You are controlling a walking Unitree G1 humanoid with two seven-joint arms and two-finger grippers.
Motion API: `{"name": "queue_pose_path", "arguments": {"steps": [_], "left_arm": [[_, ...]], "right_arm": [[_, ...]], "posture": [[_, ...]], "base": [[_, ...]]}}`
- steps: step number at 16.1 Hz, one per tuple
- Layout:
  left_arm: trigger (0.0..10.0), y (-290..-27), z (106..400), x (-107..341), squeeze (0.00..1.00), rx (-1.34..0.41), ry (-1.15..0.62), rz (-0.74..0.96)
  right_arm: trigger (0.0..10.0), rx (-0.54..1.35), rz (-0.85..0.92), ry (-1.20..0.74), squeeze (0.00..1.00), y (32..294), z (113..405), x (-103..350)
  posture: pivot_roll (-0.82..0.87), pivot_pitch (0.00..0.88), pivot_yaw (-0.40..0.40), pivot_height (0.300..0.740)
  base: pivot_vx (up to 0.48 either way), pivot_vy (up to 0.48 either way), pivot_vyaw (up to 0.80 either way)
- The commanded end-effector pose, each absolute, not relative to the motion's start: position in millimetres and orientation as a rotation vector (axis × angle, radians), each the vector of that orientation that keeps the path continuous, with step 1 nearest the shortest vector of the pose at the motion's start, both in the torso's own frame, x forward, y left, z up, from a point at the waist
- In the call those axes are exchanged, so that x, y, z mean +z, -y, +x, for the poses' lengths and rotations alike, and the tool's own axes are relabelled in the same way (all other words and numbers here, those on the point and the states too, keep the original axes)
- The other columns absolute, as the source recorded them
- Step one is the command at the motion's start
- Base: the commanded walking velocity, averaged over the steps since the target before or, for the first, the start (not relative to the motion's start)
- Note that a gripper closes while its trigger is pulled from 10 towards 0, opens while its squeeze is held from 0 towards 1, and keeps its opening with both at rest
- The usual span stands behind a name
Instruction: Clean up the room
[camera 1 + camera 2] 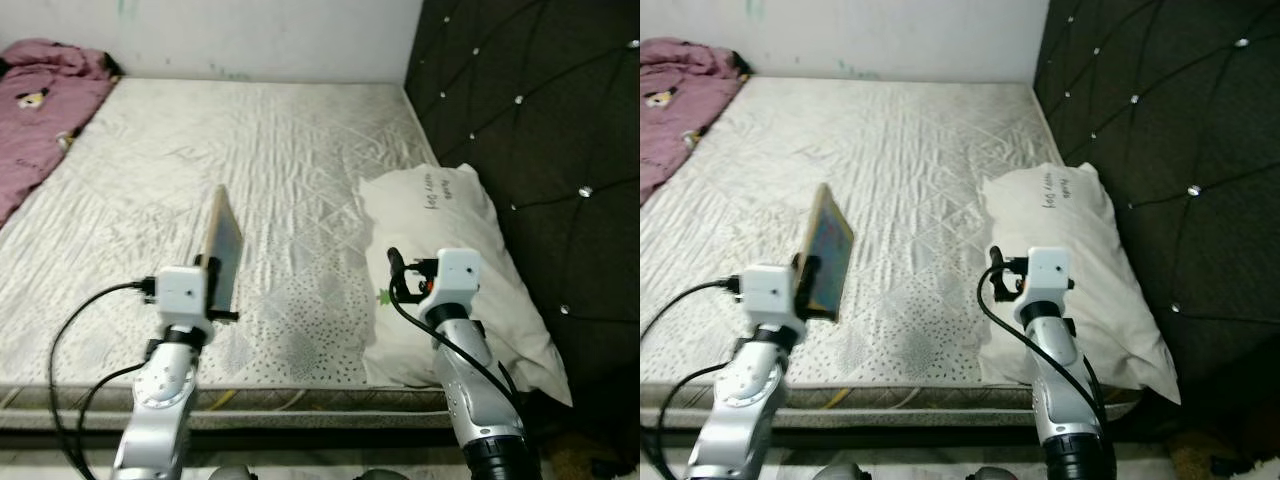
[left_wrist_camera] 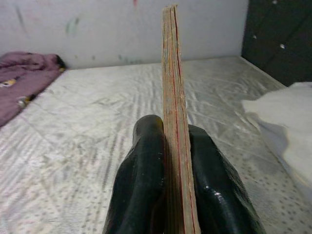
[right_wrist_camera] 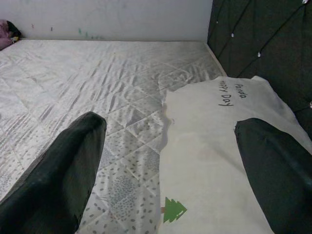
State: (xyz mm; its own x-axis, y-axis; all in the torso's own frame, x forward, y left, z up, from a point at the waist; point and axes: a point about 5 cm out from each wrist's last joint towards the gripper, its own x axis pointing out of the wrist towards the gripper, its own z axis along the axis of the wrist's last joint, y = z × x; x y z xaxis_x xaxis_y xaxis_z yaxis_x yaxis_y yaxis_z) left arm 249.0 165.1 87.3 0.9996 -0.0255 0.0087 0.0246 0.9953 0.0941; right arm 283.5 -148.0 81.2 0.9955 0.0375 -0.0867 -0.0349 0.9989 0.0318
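Two grippers: both are raised over the near edge of a bed.
Left gripper (image 2: pixel 168 195): its black fingers (image 2: pixel 141 180) are pressed against both faces of a thin book (image 1: pixel 222 250), which is gripped by its lower end.
Book: it is held upright and edge-on above the mattress (image 1: pixel 280 180), blue, multicoloured cover outward, with layered page edges seen from the left wrist.
Right gripper (image 3: pixel 170 170): its fingers (image 3: pixel 63 165) are spread wide with nothing between them, and it is held above the near end of the pillow.
Pillow (image 1: pixel 450 270): white, printed with small dark lettering and a green tree, it is laid on the mattress's right side against the headboard.
Headboard (image 1: pixel 540 130): dark and tufted, studded with shiny buttons.
Blanket (image 1: pixel 40 110): a crumpled mauve blanket is bunched at the far left corner of the mattress, well apart from the book.
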Motion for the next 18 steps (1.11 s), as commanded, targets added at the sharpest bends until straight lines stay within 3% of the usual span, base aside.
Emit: {"name": "queue_pose_path", "arguments": {"steps": [1, 12, 18], "left_arm": [[10.0, -166.1, 249.8, 100.7, 0.0, -0.014, 0.083, 0.106], [10.0, -168.5, 251.2, 99.2, 0.0, -0.011, 0.058, 0.096], [10.0, -167.9, 251.8, 99.0, 0.0, -0.007, 0.054, 0.097]], "right_arm": [[10.0, 0.035, 0.036, -0.08, 0.0, 149.1, 283.4, 84.8], [10.0, 0.048, 0.046, -0.096, 0.0, 145.7, 281.4, 83.4], [10.0, 0.056, 0.044, -0.098, 0.0, 145.4, 281.9, 83.8]], "posture": [[0.02, 0.0, -0.013, 0.74], [0.02, 0.0, -0.009, 0.74], [0.01, 0.0, -0.011, 0.679]], "base": [[0.0, 0.0, 0.0], [0.0, 0.0, 0.0], [0.0, 0.0, 0.0]]}}
